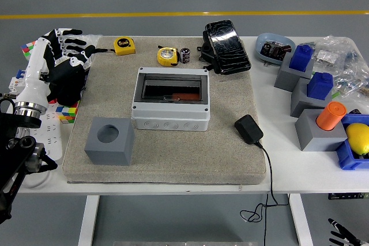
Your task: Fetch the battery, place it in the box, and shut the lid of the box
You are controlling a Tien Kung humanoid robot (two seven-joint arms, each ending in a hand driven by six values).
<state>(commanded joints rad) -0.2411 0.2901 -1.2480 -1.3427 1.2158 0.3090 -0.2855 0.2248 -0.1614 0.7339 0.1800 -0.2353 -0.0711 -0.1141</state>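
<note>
- Fingers of your left hand [68,50] look spread and loose, holding nothing; it sits at the far left edge of the mat [115,165], above a coloured cube [68,110], so any sweep inward could drag that clutter along with it.
- Your right hand [341,235] only peeks in at the bottom right corner, below the table; I cannot tell how its fingers stand, so don't count on it for a quick catch.
- The battery [185,55] stands upright at the mat's far edge, just beside the yellow tape measure [167,56] and near the black pouch [226,47]; reach carelessly and you knock it over; being a small cylinder, it would likely roll off.
- A second tape measure [124,45] lies between your left hand and the battery; a low approach from that side may clip it.
- The box [170,102] sits mid-mat; its clear lid [172,87] appears to lie over the opening, though I cannot tell if it is latched; if so, you must lift it first, or the battery lands on top and slides away.
- The grey block [109,140] stands near the box's left front corner; watch your forearm there.
</note>
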